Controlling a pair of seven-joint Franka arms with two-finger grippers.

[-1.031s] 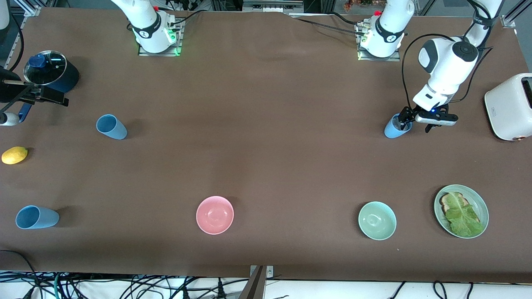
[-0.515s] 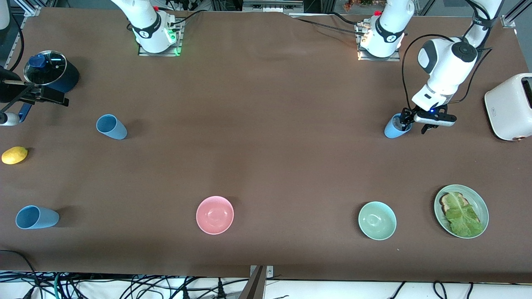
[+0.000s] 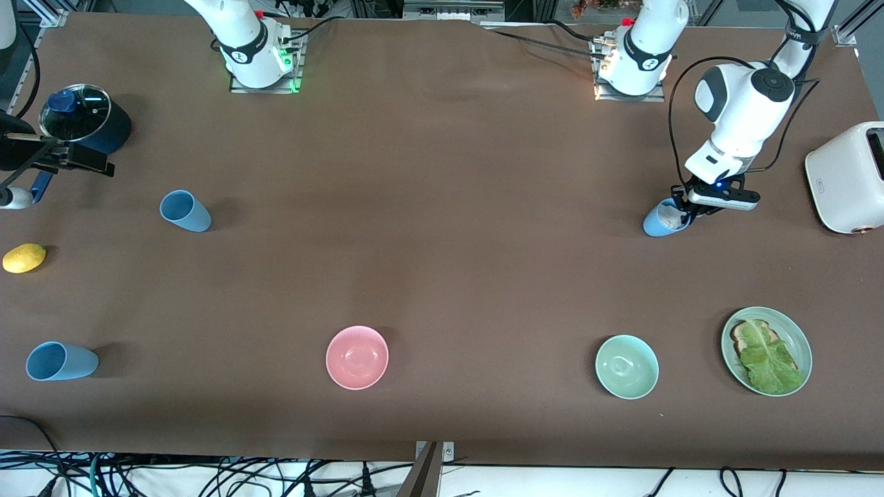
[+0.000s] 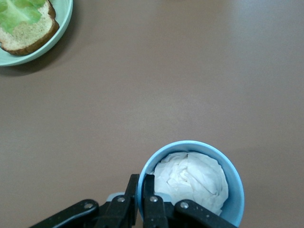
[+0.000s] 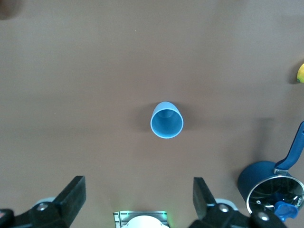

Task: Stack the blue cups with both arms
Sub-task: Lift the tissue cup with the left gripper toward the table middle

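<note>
Near the toaster (image 3: 849, 176), the left gripper (image 3: 684, 210) pinches the rim of a blue cup (image 3: 661, 221) (white stuffing inside). High over another blue cup (image 5: 166, 120), the right gripper (image 5: 137, 199) waits, jaws spread.

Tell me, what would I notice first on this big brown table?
Probably the left gripper pinching the rim of a blue cup with crumpled white paper inside, at the left arm's end of the table. Nearer the front camera sit a pink bowl and a plate holding toast with lettuce.
</note>
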